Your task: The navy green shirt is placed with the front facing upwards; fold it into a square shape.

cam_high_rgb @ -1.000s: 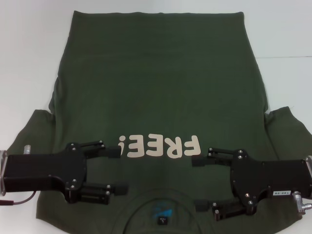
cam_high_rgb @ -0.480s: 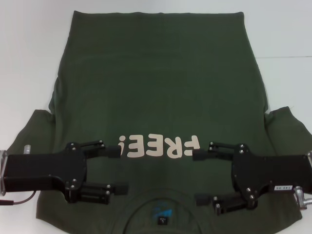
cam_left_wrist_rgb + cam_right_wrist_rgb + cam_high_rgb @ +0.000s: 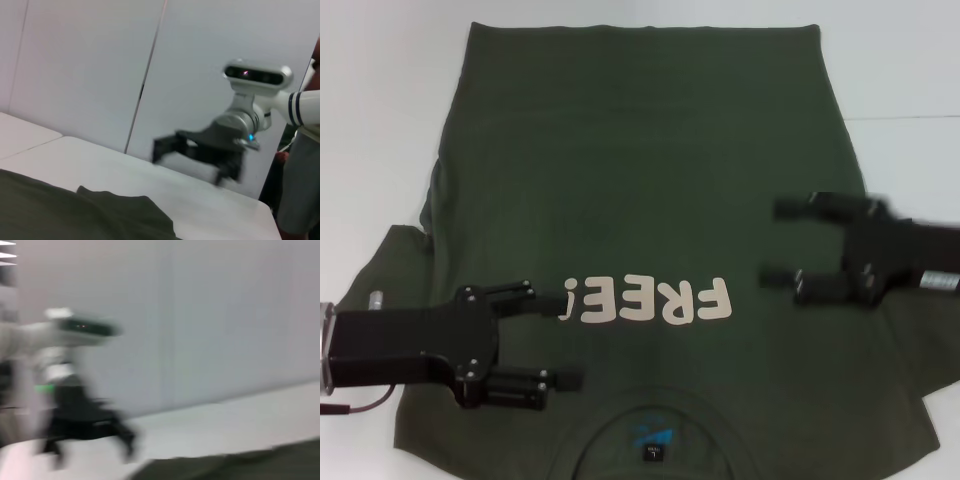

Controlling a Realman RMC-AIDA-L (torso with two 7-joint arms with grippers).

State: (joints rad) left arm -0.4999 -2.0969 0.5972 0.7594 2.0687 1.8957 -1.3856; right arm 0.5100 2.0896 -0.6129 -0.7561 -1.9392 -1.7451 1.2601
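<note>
The navy green shirt [image 3: 640, 200] lies flat on a white table [image 3: 380, 110], front up. Its pink "FREE!" print [image 3: 647, 301] and its collar [image 3: 650, 440] are at the near edge, and the hem is at the far edge. My left gripper [image 3: 565, 340] hovers open over the shirt's left chest, beside the print and just left of the collar. My right gripper [image 3: 775, 243] is open above the shirt's right side, level with the right sleeve, with nothing between its fingers. The left wrist view shows the right gripper [image 3: 197, 150] farther off, above the table and beyond the shirt's edge [image 3: 100, 212].
Bare white table surrounds the shirt on the far, left and right sides [image 3: 910, 80]. Both sleeves [image 3: 395, 265] are spread out to the sides. A white wall [image 3: 90, 65] stands behind the table. In the right wrist view the left arm [image 3: 75, 410] is blurred.
My right gripper has left its place beside the collar and swung away from me, now over the shirt's right side. The left gripper has barely shifted. Both stay open.
</note>
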